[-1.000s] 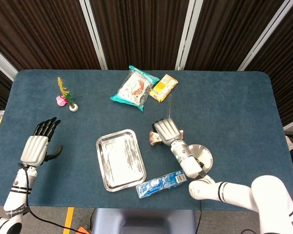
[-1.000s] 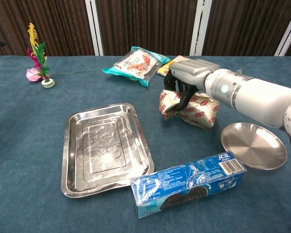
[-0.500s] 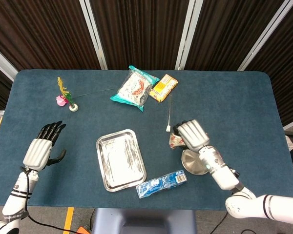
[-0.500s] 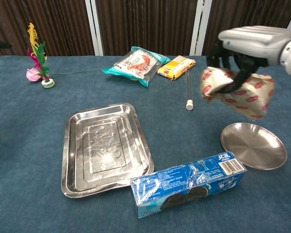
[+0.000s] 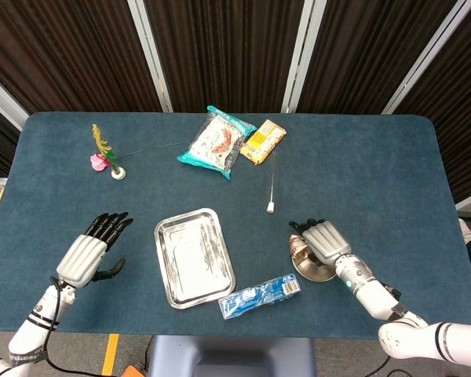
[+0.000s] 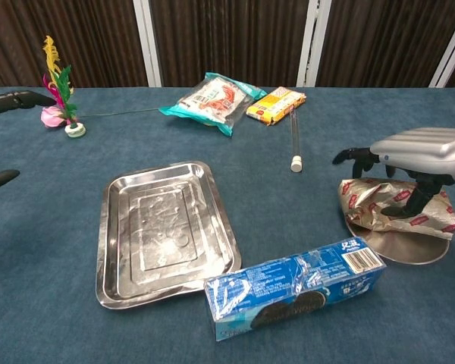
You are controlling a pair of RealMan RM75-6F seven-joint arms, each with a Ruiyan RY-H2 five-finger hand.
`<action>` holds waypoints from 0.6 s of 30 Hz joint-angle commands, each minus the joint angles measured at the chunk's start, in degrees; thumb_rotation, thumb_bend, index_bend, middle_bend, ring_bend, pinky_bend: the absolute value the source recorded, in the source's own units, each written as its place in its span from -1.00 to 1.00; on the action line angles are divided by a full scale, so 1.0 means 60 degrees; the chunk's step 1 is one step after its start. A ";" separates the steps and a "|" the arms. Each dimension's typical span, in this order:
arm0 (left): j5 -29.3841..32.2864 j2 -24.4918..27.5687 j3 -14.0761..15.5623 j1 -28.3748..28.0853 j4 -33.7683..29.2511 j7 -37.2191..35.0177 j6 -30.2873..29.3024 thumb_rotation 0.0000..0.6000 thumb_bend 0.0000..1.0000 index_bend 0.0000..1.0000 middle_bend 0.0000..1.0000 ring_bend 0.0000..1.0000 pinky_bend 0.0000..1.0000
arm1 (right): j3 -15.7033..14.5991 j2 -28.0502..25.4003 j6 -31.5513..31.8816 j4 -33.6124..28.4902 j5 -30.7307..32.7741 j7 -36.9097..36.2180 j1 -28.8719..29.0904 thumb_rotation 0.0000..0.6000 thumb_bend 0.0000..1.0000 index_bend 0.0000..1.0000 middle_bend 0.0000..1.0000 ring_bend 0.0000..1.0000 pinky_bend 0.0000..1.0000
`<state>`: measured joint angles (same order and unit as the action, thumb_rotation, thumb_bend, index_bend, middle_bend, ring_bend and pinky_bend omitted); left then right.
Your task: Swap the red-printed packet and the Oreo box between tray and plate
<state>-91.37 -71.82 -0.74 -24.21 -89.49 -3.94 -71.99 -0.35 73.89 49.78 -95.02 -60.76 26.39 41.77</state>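
The right hand has lowered the red-printed packet onto the plate, fingers opened over it; left hand spread, moving toward the tray; the Oreo box awaits beside the tray.

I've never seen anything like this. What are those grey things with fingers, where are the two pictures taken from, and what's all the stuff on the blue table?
They are a robot's two mechanical hands. One picture looks down from its head, the other forward from its chest. The right hand rests over a crinkly red-printed packet lying on a round metal plate. The left hand hangs open, holding nothing. Between them lie a bare metal tray and, beside it, a blue Oreo box. Further back are two snack packets, a thin tube and a feathered toy.
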 commanded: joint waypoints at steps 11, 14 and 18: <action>-0.1812 0.0496 0.1052 -0.0721 -0.1023 -0.0428 0.0954 1.00 -0.21 -1.00 -1.00 -1.00 -0.94 | -0.1258 -0.2137 0.3596 -0.0723 -0.4313 -0.3338 -0.2988 1.00 -0.57 -1.00 -1.00 -1.00 -1.00; -0.1838 0.0299 0.1181 -0.0953 -0.1458 -0.0757 0.1399 1.00 -0.22 -1.00 -1.00 -1.00 -0.99 | -0.1432 -0.1494 0.5513 0.0470 -0.4689 -0.3625 -0.4359 1.00 -0.57 -1.00 -1.00 -1.00 -1.00; -0.1848 0.0002 0.1234 -0.1259 -0.1731 -0.1413 0.1830 1.00 -0.21 -1.00 -1.00 -1.00 -1.00 | -0.1474 -0.0750 0.6221 0.1634 -0.4679 -0.4188 -0.5092 1.00 -0.58 -1.00 -1.00 -1.00 -1.00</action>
<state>-102.35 -70.93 6.17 -30.66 -98.88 -10.94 -62.31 -7.22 66.12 81.69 -91.64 -86.50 5.43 17.40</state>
